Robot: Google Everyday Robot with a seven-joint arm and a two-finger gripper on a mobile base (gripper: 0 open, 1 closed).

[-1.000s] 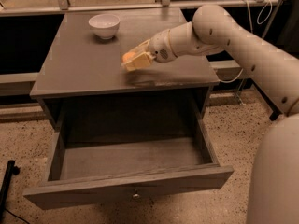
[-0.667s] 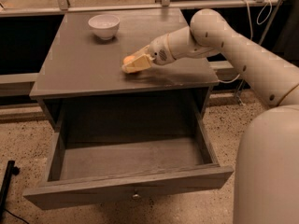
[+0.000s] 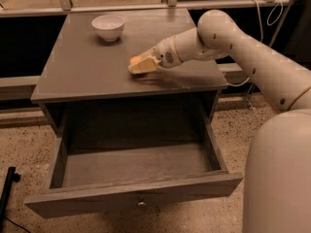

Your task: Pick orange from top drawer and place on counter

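Note:
The top drawer is pulled wide open below the counter, and its inside shows no objects. My gripper is low over the middle of the counter, reaching in from the right. Its cream fingers are opening around the orange, of which only a small part shows between them. I cannot tell whether the orange touches the counter top.
A white bowl stands at the back left of the counter. A railing runs behind the cabinet. Speckled floor lies around it, with a black object at the lower left. My arm crosses the right side.
The gripper with the orange has drifted slightly left and down toward the counter top. The drawer and the bowl have not moved.

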